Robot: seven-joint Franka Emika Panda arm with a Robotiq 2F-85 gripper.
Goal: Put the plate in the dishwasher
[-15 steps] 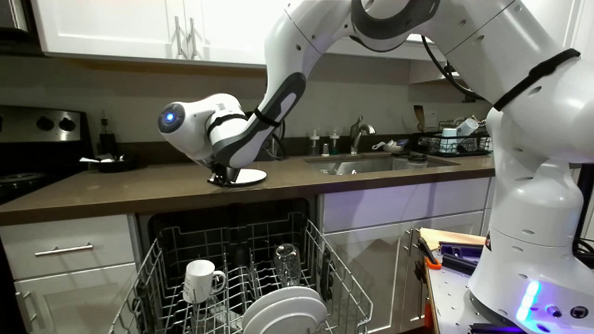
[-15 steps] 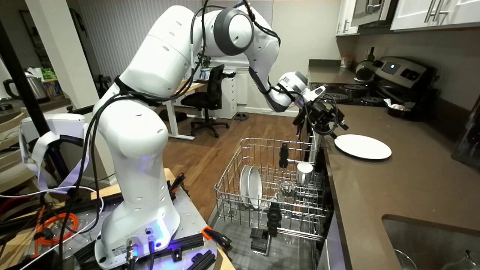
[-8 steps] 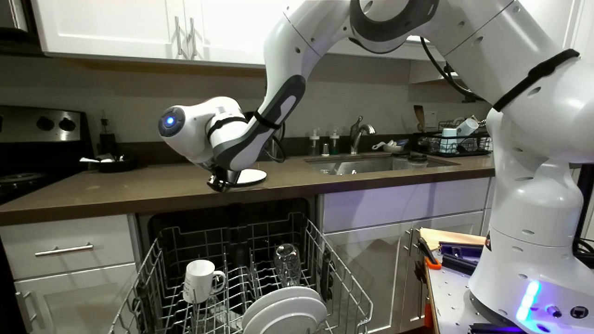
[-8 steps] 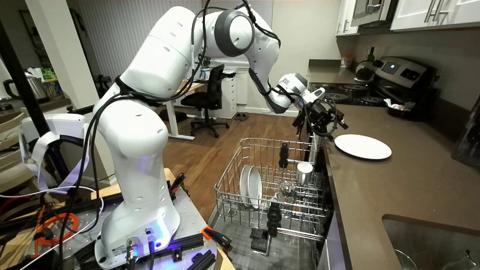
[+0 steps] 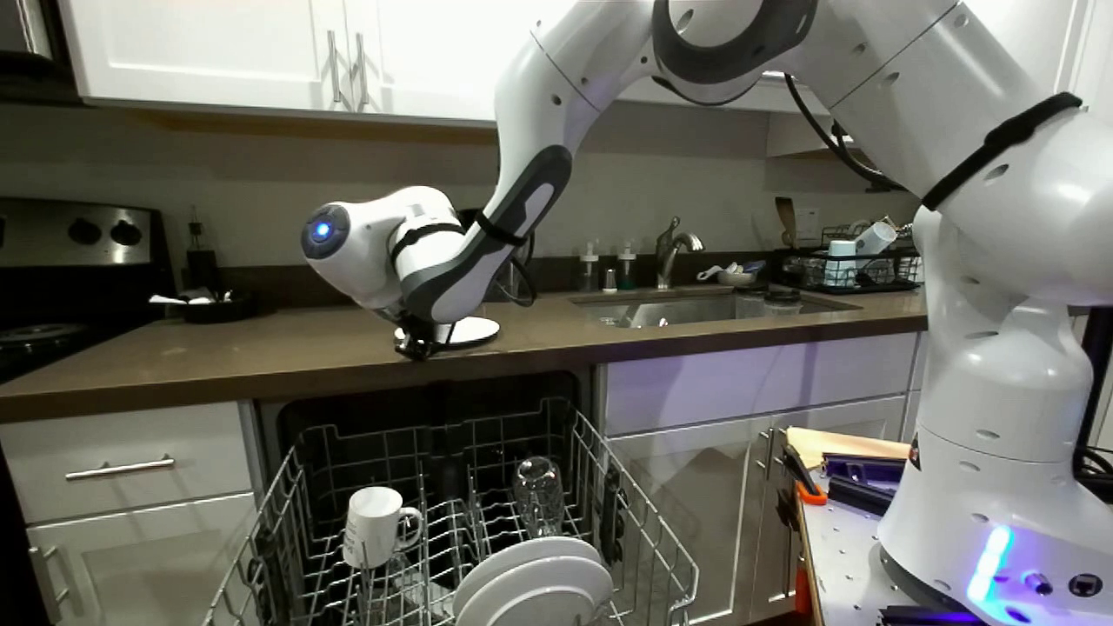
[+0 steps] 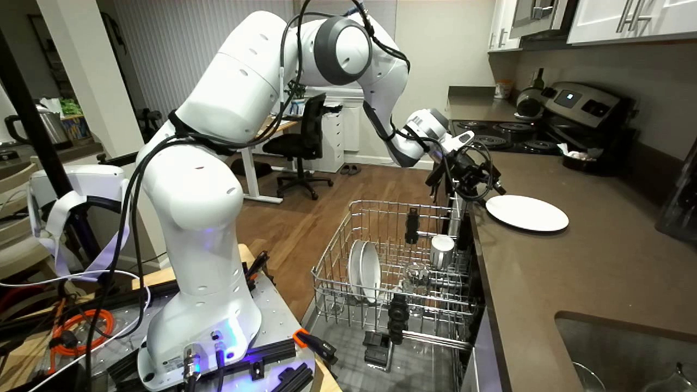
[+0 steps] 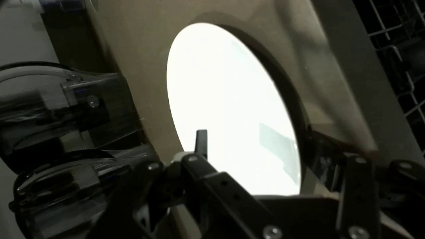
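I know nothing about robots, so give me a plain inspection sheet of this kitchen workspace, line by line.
Surface: brown countertop, with the white plate near its front edge.
Job's things: white plate not yet loaded; dishwasher open, its rack out, holding two plates, a mug and glassware.
Clutter: pump bottles beside the faucet; black-and-orange tool near the robot's base.
Gripper: open, at the white plate's rim; contact cannot be told.
Cables: black cables along the arm, looping beside the gripper.
Surroundings: stove, upper cabinets, office chair; people: nothing seen.
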